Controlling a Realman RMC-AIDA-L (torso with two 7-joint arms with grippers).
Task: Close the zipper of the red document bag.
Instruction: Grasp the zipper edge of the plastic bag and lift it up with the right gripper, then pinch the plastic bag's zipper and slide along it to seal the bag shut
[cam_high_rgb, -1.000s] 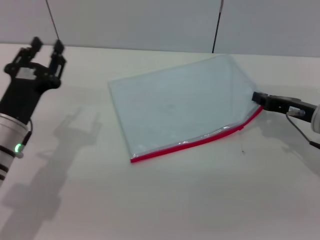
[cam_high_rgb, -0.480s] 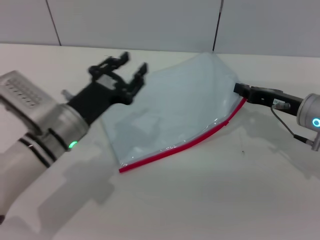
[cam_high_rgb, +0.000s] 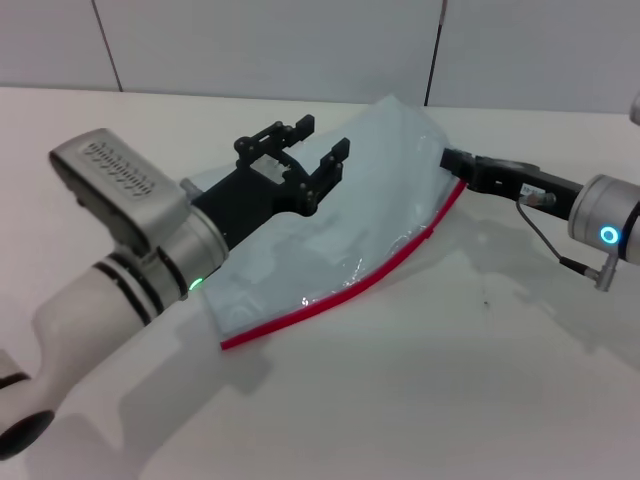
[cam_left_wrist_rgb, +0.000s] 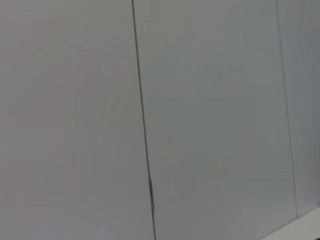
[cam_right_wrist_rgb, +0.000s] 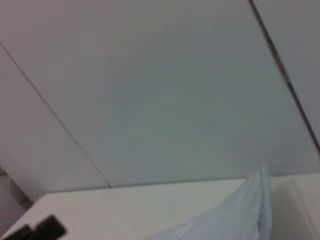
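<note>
The red document bag (cam_high_rgb: 372, 215) is a translucent pale blue pouch lying on the white table, buckled upward at its right end. The zipper (cam_high_rgb: 372, 282) is the red strip along its near long edge, curving up to the far right corner. My right gripper (cam_high_rgb: 453, 161) is shut on that raised end of the zipper. My left gripper (cam_high_rgb: 322, 150) hovers open over the bag's left half, touching nothing. A corner of the bag (cam_right_wrist_rgb: 242, 210) shows in the right wrist view. The left wrist view holds wall panels and a bit of the white table.
The white table (cam_high_rgb: 420, 400) stretches bare in front of the bag. A grey panelled wall (cam_high_rgb: 300, 50) stands right behind the table. My left arm's thick forearm (cam_high_rgb: 130, 250) crosses the table's left side.
My left arm swung in from the far left to above the bag. The right gripper pulled the zipper end leftward and back; the bag slid left and buckled more.
</note>
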